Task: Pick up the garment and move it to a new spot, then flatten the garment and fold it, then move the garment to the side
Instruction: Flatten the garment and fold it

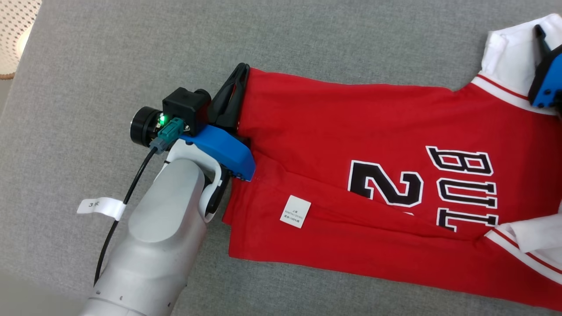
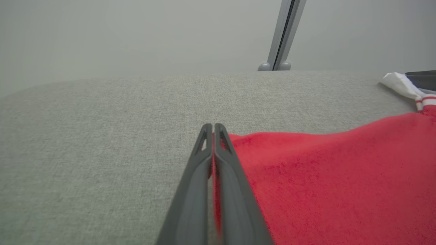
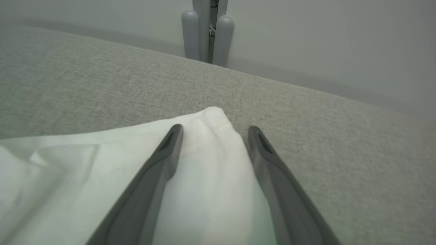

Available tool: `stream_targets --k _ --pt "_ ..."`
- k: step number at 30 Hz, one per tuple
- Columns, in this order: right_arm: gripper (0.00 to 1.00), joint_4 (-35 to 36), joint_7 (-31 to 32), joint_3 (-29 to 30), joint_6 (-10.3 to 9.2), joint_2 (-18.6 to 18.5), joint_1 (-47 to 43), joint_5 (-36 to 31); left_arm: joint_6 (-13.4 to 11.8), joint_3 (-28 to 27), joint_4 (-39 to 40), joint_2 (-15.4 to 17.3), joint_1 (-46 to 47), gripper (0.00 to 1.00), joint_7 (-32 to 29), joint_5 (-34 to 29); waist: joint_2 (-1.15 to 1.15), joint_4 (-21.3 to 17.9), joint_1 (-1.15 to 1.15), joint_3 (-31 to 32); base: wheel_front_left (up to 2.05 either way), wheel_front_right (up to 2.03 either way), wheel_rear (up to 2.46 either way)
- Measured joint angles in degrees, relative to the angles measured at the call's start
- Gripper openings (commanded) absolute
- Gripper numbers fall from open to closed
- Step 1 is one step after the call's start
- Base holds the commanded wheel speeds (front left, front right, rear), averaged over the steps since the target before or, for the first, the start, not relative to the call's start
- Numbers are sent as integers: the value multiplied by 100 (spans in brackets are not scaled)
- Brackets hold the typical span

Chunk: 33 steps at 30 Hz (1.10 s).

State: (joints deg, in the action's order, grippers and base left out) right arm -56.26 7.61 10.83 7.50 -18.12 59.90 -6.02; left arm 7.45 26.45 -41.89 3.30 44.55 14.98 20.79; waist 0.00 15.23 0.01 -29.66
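The garment [image 1: 333,131] is a red jersey with black lettering and white sleeves, lying on the grey cloth surface [image 1: 109,66] with its near side folded over the front. My left gripper [image 1: 242,69] is at its upper left hem corner, fingers pressed together. In the left wrist view the left gripper [image 2: 213,127] is shut on the garment [image 2: 323,177], with a strip of red cloth showing between the fingers. My right gripper [image 1: 540,35] is at the far right over a white sleeve. The right wrist view shows the right gripper [image 3: 214,131] open, its fingers either side of the white sleeve [image 3: 204,170].
A white care label [image 1: 295,211] lies on the red cloth. A pale dotted object [image 1: 17,35] sits beyond the surface's upper left corner. A grey metal post [image 2: 284,34] stands past the far edge. Bare grey cloth extends left of the garment.
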Motion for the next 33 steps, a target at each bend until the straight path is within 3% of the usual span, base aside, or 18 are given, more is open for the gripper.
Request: stream_targets --k 4,5,6,9,17,21,27,33 --pt "100 -122 108 341 0 -12 153 -200 0 43 75 -10 -13 0 1 45 0 64 0 -97 0 0 0" --pt "44 -154 130 410 0 0 188 -215 0 47 82 -11 -16 0 0 67 0 72 0 -114 0 0 0" --pt "0 -170 136 452 0 14 224 -256 0 49 92 -11 -24 0 1 86 0 75 0 -128 0 0 0" --pt "0 -113 -153 576 0 134 242 -350 0 30 98 -18 -52 0 1 108 0 55 0 -154 0 0 0" --pt "0 287 -1812 1220 0 347 241 -743 -8 -485 460 7 -124 0 1 -38 0 -157 0 -36 0 0 0" --pt "0 461 -2176 1407 0 505 168 -728 -14 -744 646 52 -237 0 1 -202 0 -331 -1 108 0 0 0" --pt "0 970 -2258 1112 0 777 -528 -127 -35 -1046 719 70 -586 0 0 -404 0 -594 -1 432 0 0 0" --pt "0 1906 -2259 641 0 914 -2003 899 -36 -1415 882 71 -1304 0 1 -530 0 -819 -1 856 0 0 0"
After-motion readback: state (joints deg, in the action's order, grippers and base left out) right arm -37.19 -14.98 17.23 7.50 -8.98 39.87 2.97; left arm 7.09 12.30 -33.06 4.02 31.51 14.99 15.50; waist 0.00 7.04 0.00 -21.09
